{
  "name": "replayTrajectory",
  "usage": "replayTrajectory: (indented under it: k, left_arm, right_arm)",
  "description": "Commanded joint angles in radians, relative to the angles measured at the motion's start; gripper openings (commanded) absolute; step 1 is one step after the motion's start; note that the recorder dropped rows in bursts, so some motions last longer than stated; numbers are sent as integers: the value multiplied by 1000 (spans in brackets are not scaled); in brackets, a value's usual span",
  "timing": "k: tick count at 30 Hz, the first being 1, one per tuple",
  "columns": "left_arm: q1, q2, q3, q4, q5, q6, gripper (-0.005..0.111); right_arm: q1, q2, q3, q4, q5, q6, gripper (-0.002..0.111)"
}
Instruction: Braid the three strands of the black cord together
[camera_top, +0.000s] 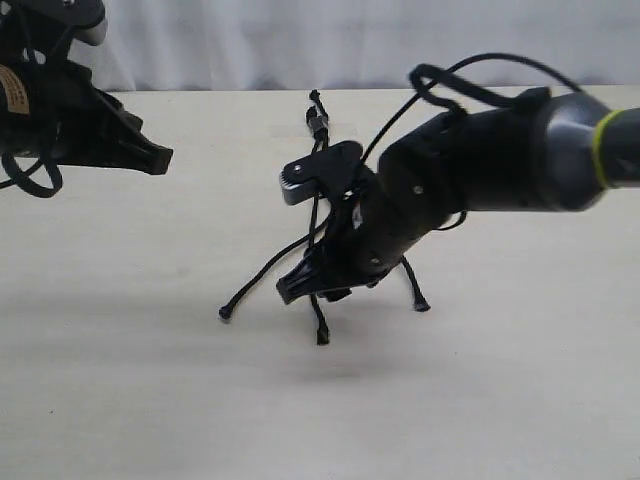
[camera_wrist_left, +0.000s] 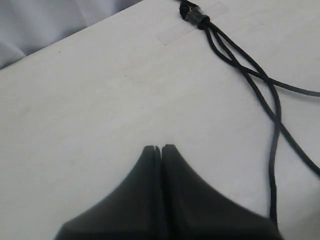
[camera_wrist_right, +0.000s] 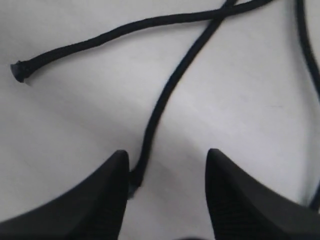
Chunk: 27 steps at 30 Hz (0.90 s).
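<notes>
The black cord lies on the pale table with its bound top (camera_top: 318, 120) at the far middle; the left wrist view shows that top (camera_wrist_left: 195, 15) too. Three strands fan toward the front: a left strand (camera_top: 262, 276), a middle strand (camera_top: 319, 322) and a right strand (camera_top: 414, 288). My right gripper (camera_top: 312, 290) hovers low over the middle strand, open. In the right wrist view the gripper (camera_wrist_right: 167, 155) has that strand's end (camera_wrist_right: 141, 167) between its fingers, close beside one finger (camera_wrist_right: 112, 185). A second strand (camera_wrist_right: 100, 37) crosses it farther out. My left gripper (camera_top: 160, 155) (camera_wrist_left: 161, 148) is shut and empty, well left of the cord.
A thin black cable loops over the right arm (camera_top: 520, 150), which hides where the strands cross. A white curtain (camera_top: 300, 40) backs the far table edge. Bare tabletop (camera_top: 300, 420) spreads in front.
</notes>
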Motion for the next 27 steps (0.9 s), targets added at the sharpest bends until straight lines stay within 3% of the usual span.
replayTrajectory:
  k: [1, 9, 11, 15, 27]
  left_arm:
    - [18, -7, 8, -8, -36, -7, 0]
    - [18, -7, 8, -11, -40, -7, 0]
    - [18, -7, 8, -11, -42, -7, 0]
    - [18, -7, 8, -11, -46, -7, 0]
    - [18, -7, 8, -11, -46, -7, 0]
  right_arm:
    - [32, 91, -66, 8, 15, -8, 46]
    - [33, 192, -110, 24, 15, -8, 44]
    - [33, 203, -110, 18, 15, -9, 36]
    - [33, 208, -114, 1, 19, -93, 5]
    - [-71, 138, -239, -487, 191, -105, 4]
